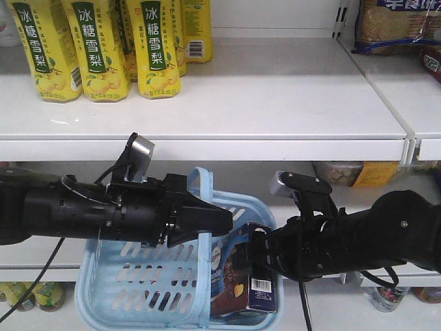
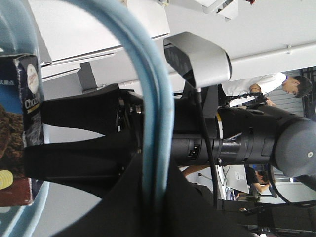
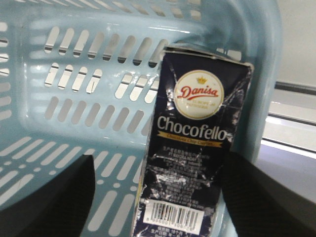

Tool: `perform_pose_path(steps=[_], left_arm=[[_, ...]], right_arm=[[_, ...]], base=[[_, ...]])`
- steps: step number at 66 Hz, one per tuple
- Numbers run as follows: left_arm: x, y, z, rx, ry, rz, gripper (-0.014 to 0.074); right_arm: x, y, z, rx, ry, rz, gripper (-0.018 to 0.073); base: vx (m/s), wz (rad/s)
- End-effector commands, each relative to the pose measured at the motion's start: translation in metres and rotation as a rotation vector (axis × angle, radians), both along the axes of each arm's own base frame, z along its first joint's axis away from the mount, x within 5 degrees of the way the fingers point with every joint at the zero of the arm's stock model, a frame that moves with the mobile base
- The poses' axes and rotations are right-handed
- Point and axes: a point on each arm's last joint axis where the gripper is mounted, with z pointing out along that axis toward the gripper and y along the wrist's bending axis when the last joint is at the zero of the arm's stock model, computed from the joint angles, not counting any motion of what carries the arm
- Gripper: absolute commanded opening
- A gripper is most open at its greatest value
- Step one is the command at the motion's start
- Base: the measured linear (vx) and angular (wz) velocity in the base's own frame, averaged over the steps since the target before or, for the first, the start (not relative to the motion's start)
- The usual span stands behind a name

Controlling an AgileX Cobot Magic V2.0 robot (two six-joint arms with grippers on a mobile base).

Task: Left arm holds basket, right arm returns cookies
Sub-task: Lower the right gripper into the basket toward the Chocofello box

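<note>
Left gripper [image 1: 219, 222] clamps the basket [image 1: 110, 289] by its handle — right gripper [image 1: 249, 256], jaws apart, straddles the cookies [image 3: 197, 148] standing inside it.

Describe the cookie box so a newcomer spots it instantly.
Below the white shelf with yellow bottles is a light blue basket. Standing at its right end is the cookie box: tall, dark navy, white Chocofello lettering, the only item in the basket.

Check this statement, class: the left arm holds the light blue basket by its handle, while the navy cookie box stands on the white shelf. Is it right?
No. The cookie box is not on the shelf; it stands inside the basket, as the right wrist view shows. The left arm's fingers do hold the basket by its handle.
</note>
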Motion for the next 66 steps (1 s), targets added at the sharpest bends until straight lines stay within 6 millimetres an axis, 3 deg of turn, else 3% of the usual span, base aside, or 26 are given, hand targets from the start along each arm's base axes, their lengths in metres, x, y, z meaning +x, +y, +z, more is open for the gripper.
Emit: perform_pose_path(steps=[1, 27, 66], left_arm=[[0.001, 0.000, 0.029, -0.136, -0.038, 0.042, -0.0003], [0.001, 0.000, 0.029, -0.136, -0.038, 0.042, -0.0003], [0.001, 0.000, 0.029, -0.136, -0.038, 0.042, -0.0003]], right_arm=[[0.007, 0.002, 0.014, 0.029, -0.083, -0.020, 0.0507], [0.013, 0.004, -0.001, -0.001, -0.054, -0.017, 0.0507], [0.020, 0.013, -0.009, 0.003, 0.005, 0.011, 0.0507]], base=[[0.00, 0.00], [0.00, 0.00], [0.00, 0.00]])
